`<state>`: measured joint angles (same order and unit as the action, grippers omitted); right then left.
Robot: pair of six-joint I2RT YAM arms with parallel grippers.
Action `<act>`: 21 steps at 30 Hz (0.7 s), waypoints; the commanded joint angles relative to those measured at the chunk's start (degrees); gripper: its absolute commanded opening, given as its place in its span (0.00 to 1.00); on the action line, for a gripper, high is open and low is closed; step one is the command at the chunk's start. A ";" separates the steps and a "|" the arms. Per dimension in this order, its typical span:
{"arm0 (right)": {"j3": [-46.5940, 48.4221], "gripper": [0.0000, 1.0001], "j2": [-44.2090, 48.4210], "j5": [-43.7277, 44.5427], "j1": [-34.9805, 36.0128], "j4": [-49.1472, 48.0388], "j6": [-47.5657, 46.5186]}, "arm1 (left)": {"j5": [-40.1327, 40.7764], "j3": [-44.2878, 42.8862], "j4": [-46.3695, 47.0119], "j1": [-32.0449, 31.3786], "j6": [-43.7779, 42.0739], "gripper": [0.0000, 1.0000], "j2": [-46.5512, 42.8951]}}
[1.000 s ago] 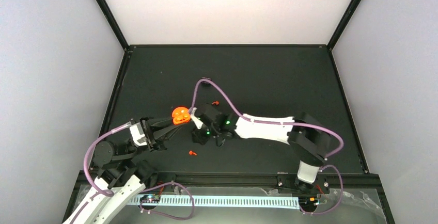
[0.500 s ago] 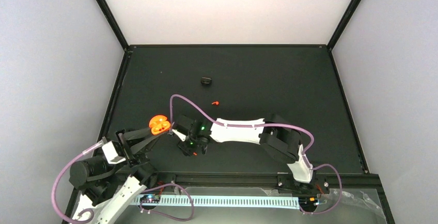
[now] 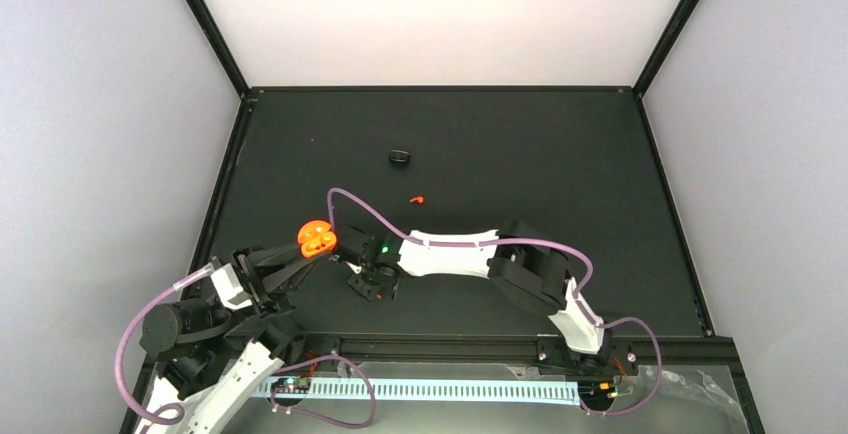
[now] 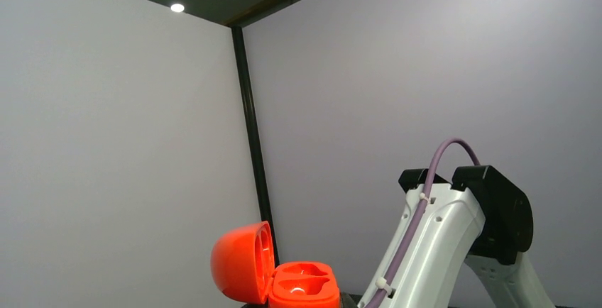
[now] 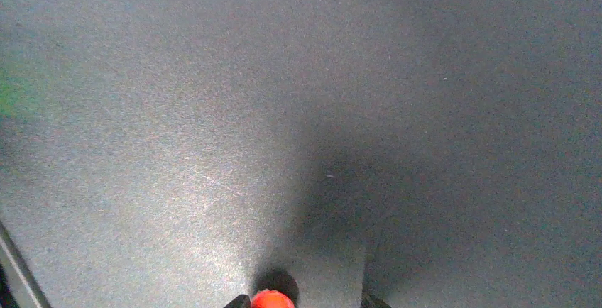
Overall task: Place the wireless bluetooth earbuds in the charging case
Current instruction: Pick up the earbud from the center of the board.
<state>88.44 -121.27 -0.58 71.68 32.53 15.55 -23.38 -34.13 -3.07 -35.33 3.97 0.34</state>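
The red-orange charging case (image 3: 316, 239) is held off the mat with my left gripper (image 3: 303, 254) shut on it. In the left wrist view the case (image 4: 305, 288) stands open, lid (image 4: 240, 262) swung left, both wells bare. One earbud (image 5: 270, 299) lies on the mat against the left fingertip of my right gripper (image 5: 305, 302), whose jaws stand apart with a gap on the earbud's right. From above, the right gripper (image 3: 368, 284) points down at the mat just right of the case and hides that earbud. A second earbud (image 3: 417, 199) lies farther back.
A small black lump (image 3: 400, 157) sits on the dark mat toward the back. The right arm's purple cable (image 3: 350, 204) loops above the mat near the case. The black frame rail (image 3: 480, 344) runs along the near edge.
My left arm drew the case back toward the near left. The right gripper followed, coming down over the earbud near the front, and its cable no longer covers the black lump.
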 commanded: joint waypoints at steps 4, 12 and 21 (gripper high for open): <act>2.18 0.41 -2.29 1.56 1.43 2.06 0.42 | 1.33 -1.79 -2.35 -0.18 -0.74 0.01 -6.29; 1.33 0.39 -2.67 3.27 1.60 2.73 1.02 | 1.40 -1.78 -3.14 -0.17 -0.72 0.02 -6.91; -2.66 0.35 -0.27 6.52 1.60 2.46 2.23 | 1.64 -1.31 -3.18 -0.17 -0.76 0.02 -6.94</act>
<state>88.82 -122.15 2.81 73.12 32.80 16.43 -22.85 -34.37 -4.80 -35.33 3.60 0.34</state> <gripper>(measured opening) 0.363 0.167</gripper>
